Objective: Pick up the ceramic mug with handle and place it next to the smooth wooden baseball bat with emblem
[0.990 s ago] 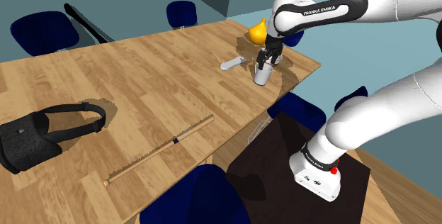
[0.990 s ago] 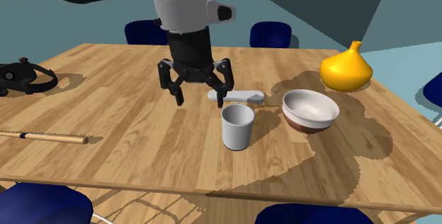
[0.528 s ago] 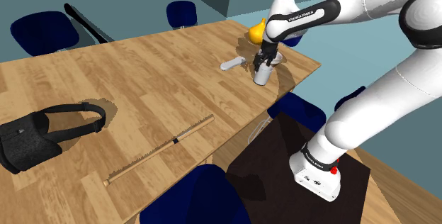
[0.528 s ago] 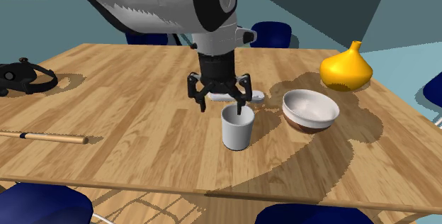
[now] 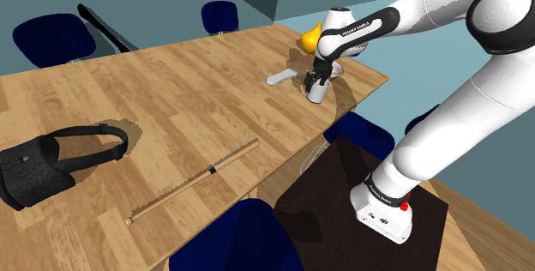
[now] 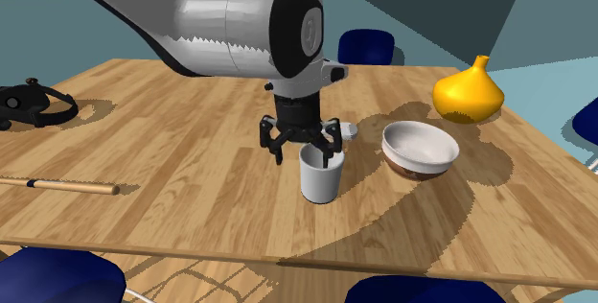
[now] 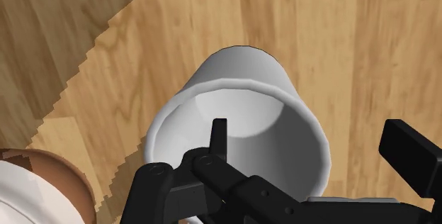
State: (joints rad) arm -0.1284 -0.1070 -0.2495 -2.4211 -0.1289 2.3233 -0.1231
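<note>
Hovering open over the mug rim

Shows gripper pointing straight down at mug, fingers spread wide, clasping nothing. Puts one finger inside the cup's mouth and the other outside its wall, so straddling the rim. Cannot tell from the wrist view whether either finger touches it.

Shows mug upright on wooden table, plain white-grey, near the table edge closest to the second exterior camera. Sits just beside bowl on that view's right, apart from it. Finds flat white thing just behind the mug, partly hidden by the gripper in the second exterior view. Finds yellow vase beyond the bowl, toward the table's far right corner in that view.

Puts bat well apart from the mug, lying flat along the table edge on the stand's side, toward the shoulder view's lower left. Shows dark headset further left of the bat, also on the table.

Rings table with blue chairs. Sets dark stand at the shoulder view's lower right, white arm arching up and over to the mug.
</note>
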